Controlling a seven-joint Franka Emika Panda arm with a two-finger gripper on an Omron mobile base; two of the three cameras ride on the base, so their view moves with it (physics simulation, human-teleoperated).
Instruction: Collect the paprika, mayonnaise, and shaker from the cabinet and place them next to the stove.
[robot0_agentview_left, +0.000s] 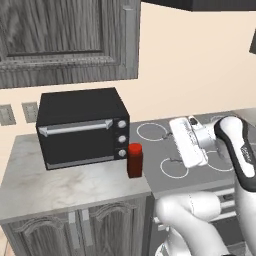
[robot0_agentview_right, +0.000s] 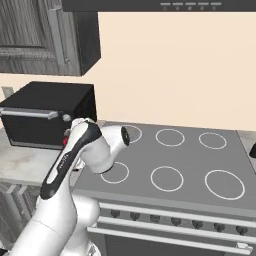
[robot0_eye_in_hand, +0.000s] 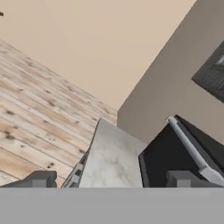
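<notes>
The paprika (robot0_agentview_left: 135, 160) stands upright on the pale counter (robot0_agentview_left: 60, 185), just in front of the black toaster oven's (robot0_agentview_left: 82, 127) right corner and just left of the stove (robot0_agentview_right: 170, 170). The gripper (robot0_eye_in_hand: 111, 179), jaws spread wide and holding nothing, hangs over the stove's left burners, its hand turned leftward across the counter.
</notes>
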